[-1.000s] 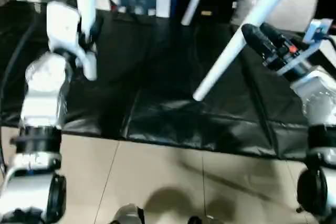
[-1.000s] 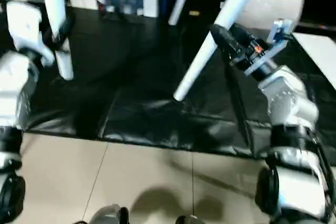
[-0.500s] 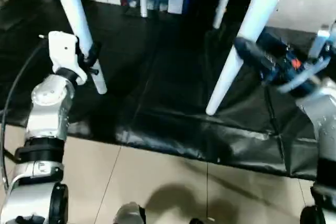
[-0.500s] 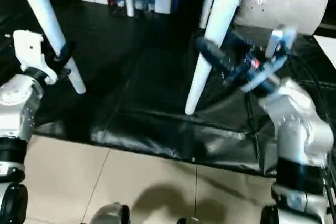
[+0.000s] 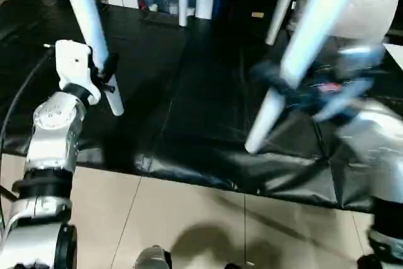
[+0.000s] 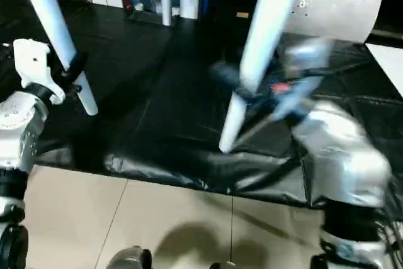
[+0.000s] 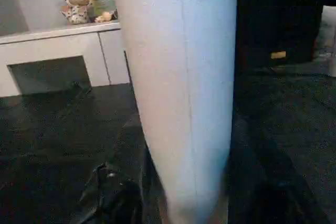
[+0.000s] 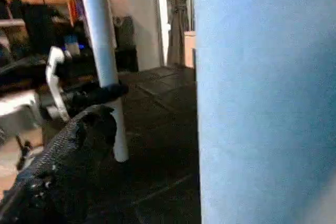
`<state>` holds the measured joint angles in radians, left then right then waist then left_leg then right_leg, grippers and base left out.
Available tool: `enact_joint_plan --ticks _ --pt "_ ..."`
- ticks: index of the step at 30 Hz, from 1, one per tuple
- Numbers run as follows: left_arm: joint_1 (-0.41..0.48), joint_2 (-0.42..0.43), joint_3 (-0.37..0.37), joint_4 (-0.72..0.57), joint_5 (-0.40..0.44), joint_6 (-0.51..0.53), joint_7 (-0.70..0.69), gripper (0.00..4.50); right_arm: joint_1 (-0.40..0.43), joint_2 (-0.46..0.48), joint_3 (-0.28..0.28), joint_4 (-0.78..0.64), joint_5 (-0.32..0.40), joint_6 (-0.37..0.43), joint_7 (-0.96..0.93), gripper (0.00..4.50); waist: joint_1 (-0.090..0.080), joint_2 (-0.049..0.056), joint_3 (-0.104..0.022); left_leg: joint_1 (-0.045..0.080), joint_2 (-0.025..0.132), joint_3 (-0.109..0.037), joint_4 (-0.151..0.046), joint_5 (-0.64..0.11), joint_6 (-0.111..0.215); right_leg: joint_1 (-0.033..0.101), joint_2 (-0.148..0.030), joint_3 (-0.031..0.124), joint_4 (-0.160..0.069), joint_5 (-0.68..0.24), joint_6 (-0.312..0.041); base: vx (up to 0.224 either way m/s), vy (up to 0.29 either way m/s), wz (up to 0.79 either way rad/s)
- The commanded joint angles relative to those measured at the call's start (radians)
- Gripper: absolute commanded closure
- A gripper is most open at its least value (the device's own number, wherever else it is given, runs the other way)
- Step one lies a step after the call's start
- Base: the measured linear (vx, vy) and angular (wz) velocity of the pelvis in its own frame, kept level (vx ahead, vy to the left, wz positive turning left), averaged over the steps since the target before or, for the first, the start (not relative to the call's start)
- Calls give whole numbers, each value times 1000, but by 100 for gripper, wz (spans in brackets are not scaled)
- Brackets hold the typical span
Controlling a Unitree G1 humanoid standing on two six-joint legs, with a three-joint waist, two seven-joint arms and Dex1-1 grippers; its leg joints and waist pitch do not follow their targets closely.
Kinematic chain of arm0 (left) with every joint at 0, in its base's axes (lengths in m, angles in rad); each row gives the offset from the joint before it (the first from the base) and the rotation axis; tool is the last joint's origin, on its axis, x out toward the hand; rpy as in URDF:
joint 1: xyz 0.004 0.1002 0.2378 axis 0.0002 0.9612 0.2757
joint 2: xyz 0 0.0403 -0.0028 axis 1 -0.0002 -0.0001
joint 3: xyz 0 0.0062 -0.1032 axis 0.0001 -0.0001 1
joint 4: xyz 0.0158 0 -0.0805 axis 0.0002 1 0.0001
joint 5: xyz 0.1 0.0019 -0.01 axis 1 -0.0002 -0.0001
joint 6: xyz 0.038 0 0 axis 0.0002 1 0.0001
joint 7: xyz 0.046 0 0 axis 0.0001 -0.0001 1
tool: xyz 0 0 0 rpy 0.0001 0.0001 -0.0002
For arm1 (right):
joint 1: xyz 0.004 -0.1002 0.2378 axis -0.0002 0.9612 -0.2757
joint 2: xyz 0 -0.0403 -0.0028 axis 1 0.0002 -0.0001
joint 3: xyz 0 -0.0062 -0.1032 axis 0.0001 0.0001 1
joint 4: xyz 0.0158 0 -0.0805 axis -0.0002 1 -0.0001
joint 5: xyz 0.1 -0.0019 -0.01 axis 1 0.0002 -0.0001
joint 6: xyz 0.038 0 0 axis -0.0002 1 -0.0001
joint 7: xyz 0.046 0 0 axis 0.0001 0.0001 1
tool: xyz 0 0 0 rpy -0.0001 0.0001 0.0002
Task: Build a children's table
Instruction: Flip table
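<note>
Got my left fingers [image 5: 104,74] clamped round one long white tubular plastic leg [image 5: 91,26] standing near-upright at upper left, while the other white leg [image 5: 296,61] slants down from upper right through my right fingers [image 5: 283,89], can't tell their grip for blur.

Dim room, glare on black mat [image 5: 208,155], right arm [image 5: 352,105] motion-blurred

I see a lived-in room: beige floor tiles [image 5: 189,218], grey curtains [image 8: 178,14], plush toy [image 7: 77,4] on a white cabinet [image 7: 63,51].
</note>
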<state>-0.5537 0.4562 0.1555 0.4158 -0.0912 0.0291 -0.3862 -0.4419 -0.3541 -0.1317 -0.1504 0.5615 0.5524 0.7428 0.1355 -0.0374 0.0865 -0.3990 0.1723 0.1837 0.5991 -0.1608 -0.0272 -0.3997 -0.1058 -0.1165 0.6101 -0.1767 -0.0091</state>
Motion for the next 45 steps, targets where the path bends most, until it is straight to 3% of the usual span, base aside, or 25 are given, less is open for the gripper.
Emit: enact_joint_plan --ticks 1,8,15,19,21,23,25,27,28,29,30,34,36,37,38,39,41,42,45 --pt "40 -1 -94 -46 51 35 -75 210 6 6 40 23 -24 -6 -5 0 -14 25 -70 38 71 -36 -97 -351 -90 31 -68 68 -71 -224 -131 0 0 0" --pt "167 44 -70 -236 11 122 -89 132 11 12 16 116 -86 -98 -42 0 -31 23 -60 42 69 -40 -100 -458 -101 22 -70 72 -86 -359 -128 0 0 0" --pt "275 75 -26 -403 -18 199 -103 76 16 1 16 176 -129 -168 -52 0 -42 19 -58 41 67 -38 -99 -455 -90 18 -64 80 -88 -371 -134 0 0 0" --pt "325 76 -3 -471 -45 224 -105 50 41 -14 21 159 -131 -175 -31 0 -42 24 -62 40 67 -36 -98 -414 -76 22 -58 84 -80 -316 -144 0 0 0" --pt "366 58 33 -518 -91 233 -98 30 69 -18 11 126 -112 -166 -20 0 -43 21 -61 35 69 -33 -98 -387 -64 25 -57 85 -77 -269 -158 0 0 0" --pt "438 3 103 -586 -189 250 -83 11 132 -19 3 83 -107 -175 -23 0 -42 18 -62 30 69 -30 -96 -364 -55 31 -60 86 -75 -253 -172 0 0 0" --pt "499 -66 162 -635 -266 233 -60 3 198 3 -8 45 -109 -200 -49 0 -43 16 -59 27 67 -28 -96 -359 -42 30 -57 85 -81 -264 -171 0 0 0" --pt "555 -117 173 -682 -311 218 -46 3 261 31 -21 -10 -94 -219 -70 0 -42 15 -56 27 66 -27 -97 -370 -30 28 -57 85 -90 -316 -152 0 0 0" --pt "564 -125 169 -690 -312 217 -42 3 271 35 -22 -21 -91 -220 -73 0 -44 13 -56 26 67 -28 -98 -375 -28 29 -57 86 -93 -332 -143 0 0 0" --pt "623 -177 140 -747 -323 208 -14 3 345 65 -35 -101 -70 -229 -95 0 -43 21 -53 29 72 -30 -102 -399 -33 28 -57 88 -100 -357 -125 0 0 0" --pt "644 -194 127 -768 -325 206 -1 3 372 74 -38 -130 -64 -232 -104 0 -43 19 -48 29 72 -33 -105 -423 -34 26 -55 85 -104 -389 -113 0 0 0" --pt "672 -237 72 -817 -286 238 54 3 450 94 -48 -219 -56 -220 -150 0 -45 22 -41 40 70 -38 -109 -490 -57 18 -53 85 -125 -510 -54 0 0 0" --pt "674 -262 30 -823 -228 283 106 3 507 115 -39 -285 -82 -182 -226 0 -48 34 -34 47 66 -46 -112 -546 -76 18 -54 79 -137 -602 -17 0 0 0" --pt "674 -263 26 -821 -222 286 112 3 512 119 -38 -291 -83 -175 -236 0 -51 29 -31 52 64 -45 -111 -560 -78 12 -52 78 -146 -628 -8 0 0 0" --pt "676 -272 12 -820 -206 285 126 3 530 140 -37 -310 -83 -143 -282 0 -55 26 -30 54 60 -50 -108 -575 -79 16 -55 72 -150 -671 2 0 0 0" --pt "676 -273 10 -820 -205 283 127 3 533 144 -37 -312 -82 -137 -290 0 -57 33 -31 54 61 -55 -111 -579 -82 20 -56 69 -154 -676 4 0 0 0" --pt "678 -283 -5 -825 -198 275 139 3 550 166 -26 -325 -90 -123 -328 0 -63 36 -32 47 62 -60 -117 -586 -88 28 -54 65 -153 -647 4 0 0 0" --pt "676 -286 -8 -826 -200 278 146 3 555 172 -19 -327 -97 -123 -338 0 -65 36 -32 53 63 -61 -116 -612 -92 23 -53 65 -154 -639 4 0 0 0" --pt "667 -287 -27 -837 -190 291 156 3 546 184 3 -313 -121 -119 -382 0 -72 39 -33 54 62 -62 -118 -629 -95 23 -53 65 -154 -616 -5 0 0 0"
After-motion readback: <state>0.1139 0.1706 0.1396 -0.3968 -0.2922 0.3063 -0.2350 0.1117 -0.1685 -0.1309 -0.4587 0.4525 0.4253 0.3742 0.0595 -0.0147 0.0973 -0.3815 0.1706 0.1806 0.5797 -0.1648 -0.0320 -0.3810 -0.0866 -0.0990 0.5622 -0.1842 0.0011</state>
